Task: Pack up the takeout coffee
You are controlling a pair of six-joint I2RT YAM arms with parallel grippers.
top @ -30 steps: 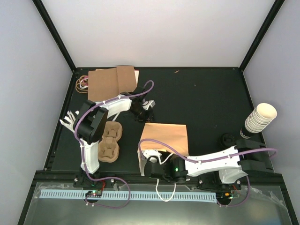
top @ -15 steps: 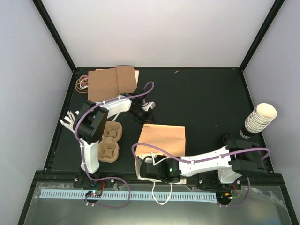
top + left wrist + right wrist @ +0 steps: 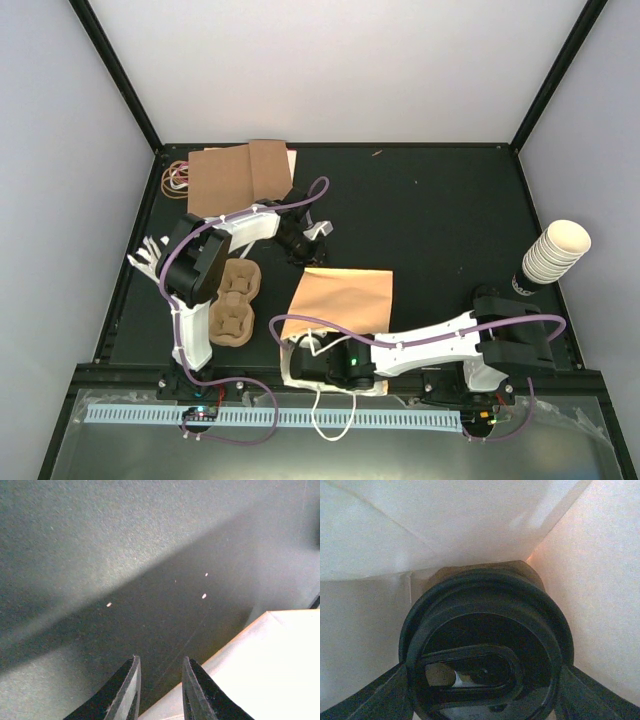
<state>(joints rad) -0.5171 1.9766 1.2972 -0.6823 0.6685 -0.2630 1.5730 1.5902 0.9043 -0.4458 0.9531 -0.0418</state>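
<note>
Holding cup [image 3: 485,645] in right gripper [image 3: 485,692], jaws wide, inside bag [image 3: 345,295] at table [image 3: 430,220] near edge. Keeping left gripper [image 3: 160,690] barely parted, empty, by bag's far end. Seat base before release; avoid crushing lid.

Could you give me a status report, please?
Right hand shut on lidded coffee cup, inside paper bag. Left hand open, empty, by bag's far edge.

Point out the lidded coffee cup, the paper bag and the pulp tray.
coffee cup [image 3: 485,630]: right wrist view, on its black lid
paper bag [image 3: 345,298]: top external view, brown upper face
pulp tray [image 3: 236,302]: top external view, ridge between pockets
</note>
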